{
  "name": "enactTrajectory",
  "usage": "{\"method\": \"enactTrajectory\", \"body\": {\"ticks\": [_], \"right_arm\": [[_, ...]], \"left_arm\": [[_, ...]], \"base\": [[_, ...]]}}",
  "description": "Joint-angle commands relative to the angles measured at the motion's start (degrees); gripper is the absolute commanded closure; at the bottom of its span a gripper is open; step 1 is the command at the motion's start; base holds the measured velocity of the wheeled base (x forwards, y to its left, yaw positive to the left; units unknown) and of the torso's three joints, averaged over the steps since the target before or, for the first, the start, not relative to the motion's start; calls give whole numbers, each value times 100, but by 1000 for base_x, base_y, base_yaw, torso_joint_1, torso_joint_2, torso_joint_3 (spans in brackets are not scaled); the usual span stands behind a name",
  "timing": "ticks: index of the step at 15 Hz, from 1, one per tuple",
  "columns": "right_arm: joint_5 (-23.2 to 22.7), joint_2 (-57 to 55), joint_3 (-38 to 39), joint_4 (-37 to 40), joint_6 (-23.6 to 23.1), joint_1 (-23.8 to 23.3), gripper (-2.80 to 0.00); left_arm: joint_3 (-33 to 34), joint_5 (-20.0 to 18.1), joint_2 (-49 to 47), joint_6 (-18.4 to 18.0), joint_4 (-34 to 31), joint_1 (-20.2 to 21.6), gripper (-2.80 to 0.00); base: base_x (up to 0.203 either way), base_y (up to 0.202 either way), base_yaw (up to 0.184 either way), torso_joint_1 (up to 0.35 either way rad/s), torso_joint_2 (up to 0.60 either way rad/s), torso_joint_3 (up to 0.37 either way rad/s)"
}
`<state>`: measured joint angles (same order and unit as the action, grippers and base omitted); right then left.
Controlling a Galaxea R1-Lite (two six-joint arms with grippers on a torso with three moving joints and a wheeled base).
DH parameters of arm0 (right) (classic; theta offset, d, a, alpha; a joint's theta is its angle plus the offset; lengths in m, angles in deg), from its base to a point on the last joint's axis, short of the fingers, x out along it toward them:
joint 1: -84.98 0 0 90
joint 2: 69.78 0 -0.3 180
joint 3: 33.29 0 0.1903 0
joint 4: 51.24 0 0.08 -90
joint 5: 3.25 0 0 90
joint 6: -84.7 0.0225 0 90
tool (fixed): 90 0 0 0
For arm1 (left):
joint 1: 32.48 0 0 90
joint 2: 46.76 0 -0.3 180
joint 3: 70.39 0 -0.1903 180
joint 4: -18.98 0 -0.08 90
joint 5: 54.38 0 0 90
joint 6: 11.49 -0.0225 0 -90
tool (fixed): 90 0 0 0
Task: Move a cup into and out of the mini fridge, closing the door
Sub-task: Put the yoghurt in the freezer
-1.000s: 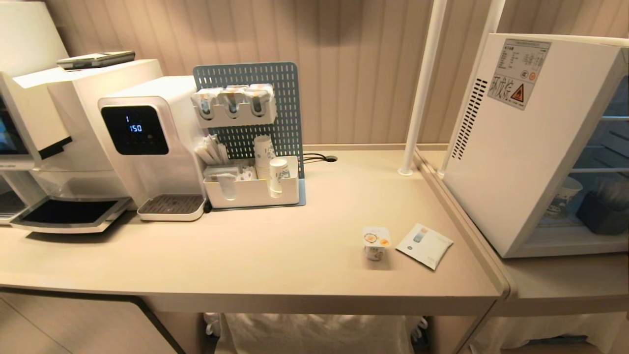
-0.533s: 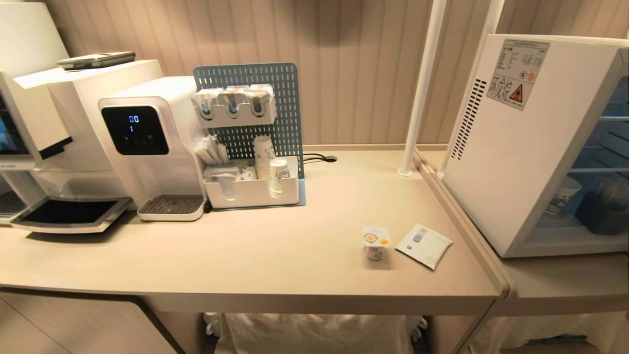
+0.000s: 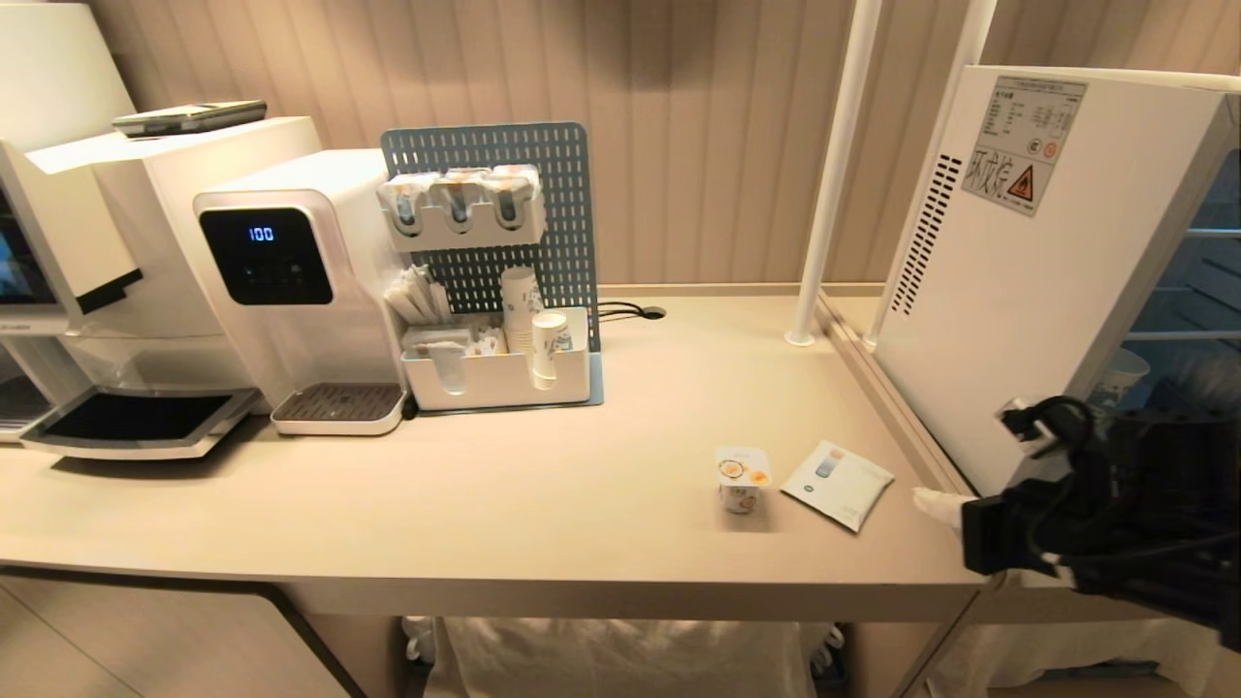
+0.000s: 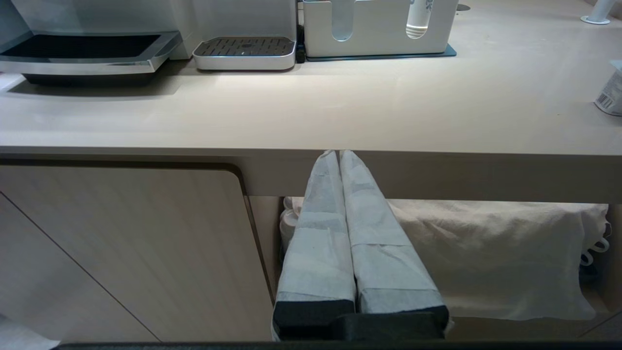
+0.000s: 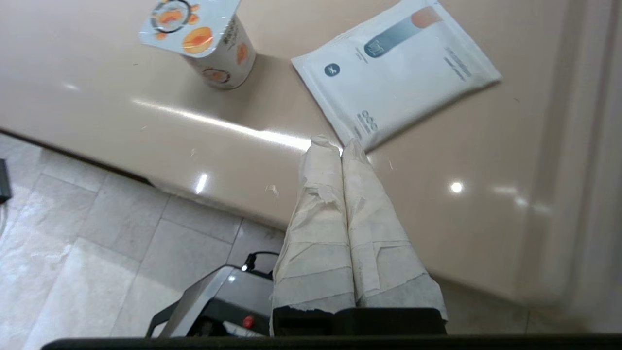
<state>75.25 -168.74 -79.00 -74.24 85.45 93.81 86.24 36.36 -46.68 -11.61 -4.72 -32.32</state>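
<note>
The cup (image 3: 743, 478) stands upright on the bench (image 3: 543, 504), a flat packet (image 3: 837, 484) just beside it at three o'clock. The right gripper (image 3: 933, 501), fingers pressed together and empty, hovers at the cup's three o'clock past the packet, before the fridge (image 3: 1028, 281). The left gripper (image 4: 338, 154), also closed and empty, sits below the bench edge.

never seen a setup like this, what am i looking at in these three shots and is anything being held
It is a two-armed robot at a counter. One picture comes from its head; the others from cameras on each wrist. The right claw, wrapped in white tape, is shut and empty above the counter's front edge, near the cup and a flat white packet. The left claw is shut and empty, below the counter's edge. The mini fridge stands on the right.
</note>
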Motion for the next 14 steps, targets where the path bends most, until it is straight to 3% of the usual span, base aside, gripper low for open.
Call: {"method": "enactTrajectory", "body": {"ticks": [1,3,4,7,9,10,14], "right_arm": [[303,-2016,-14,-1772,-1,342,0],[726,-2878,-395,-2601,-13,701,0],[865,-3071,-827,-2602,-16,815,0],[1067,-2980,-1838,-1629,24,929,0],[1105,-3004,-2071,-1224,94,945,0],[1106,-3024,-2063,-1165,100,946,-280],[1089,-2924,-1964,-1173,213,945,-280]], "left_arm": [[9,4,-7,11,-2,2,0],[9,-4,-7,20,7,2,0],[9,-4,-7,29,7,2,0],[9,-4,-7,20,7,2,0],[9,-4,-7,20,7,2,0],[9,-4,-7,20,7,2,0],[9,-4,-7,37,7,2,0]], "base": [[0,0,0,0,0,0],[0,0,0,0,0,0],[0,0,0,0,0,0],[0,0,0,0,0,0],[0,0,0,0,0,0],[0,0,0,0,0,0],[0,0,0,0,0,0]]}}
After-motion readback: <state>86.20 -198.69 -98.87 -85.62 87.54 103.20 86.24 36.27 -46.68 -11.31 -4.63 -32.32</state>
